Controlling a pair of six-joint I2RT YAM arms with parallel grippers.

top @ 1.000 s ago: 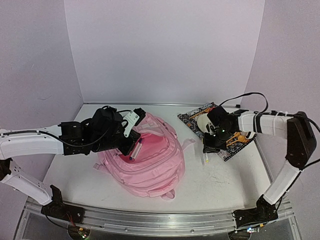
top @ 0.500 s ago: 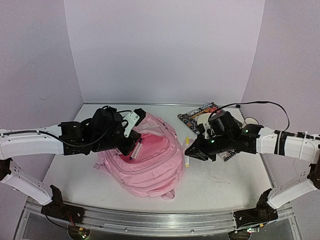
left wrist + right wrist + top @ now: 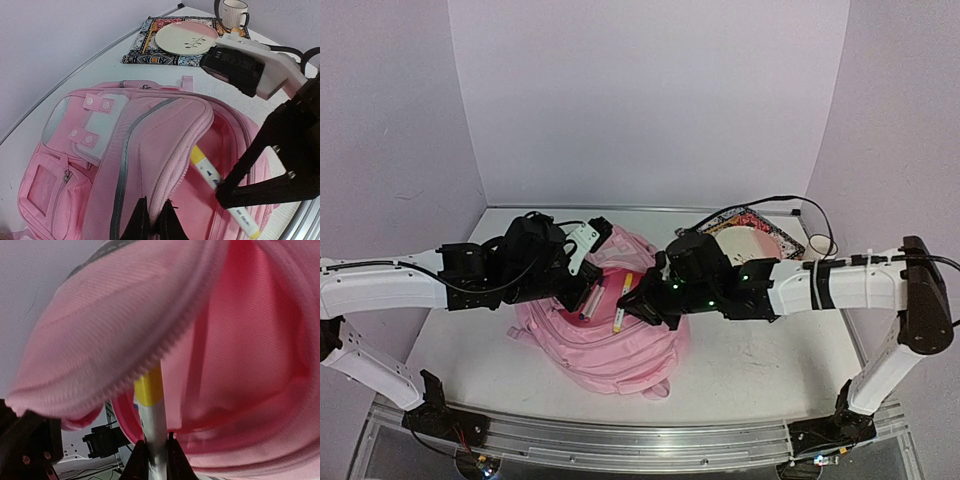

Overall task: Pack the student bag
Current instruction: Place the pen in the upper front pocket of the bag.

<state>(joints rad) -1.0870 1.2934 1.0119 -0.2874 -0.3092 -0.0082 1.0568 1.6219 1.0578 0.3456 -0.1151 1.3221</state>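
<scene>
The student bag (image 3: pixel 610 350), a big pink backpack, lies flat mid-table with its main pocket gaping. My left gripper (image 3: pixel 586 297) is shut on the rim of the raised flap (image 3: pixel 172 170) and holds the mouth apart; in the left wrist view the left gripper (image 3: pixel 153 214) pinches that pink edge. My right gripper (image 3: pixel 634 310) is shut on a white marker (image 3: pixel 621 304) with yellow ends. The marker (image 3: pixel 220 181) points down into the open pocket, its upper yellow cap just under the flap's rim. From the right wrist, the right gripper (image 3: pixel 153 447) clamps the marker (image 3: pixel 150 405) with the bag's pink lining (image 3: pixel 240 340) all around.
A patterned mat (image 3: pixel 145 50) at the back right carries a pink-and-cream plate (image 3: pixel 186 39); a striped mug (image 3: pixel 234 12) stands to the right of it. The plate (image 3: pixel 748 243) lies just behind my right arm. Purple walls close in the table on three sides.
My right arm has swung left from beside the mat, carrying the marker across to the bag's open pocket. The left gripper has kept still on the flap.
</scene>
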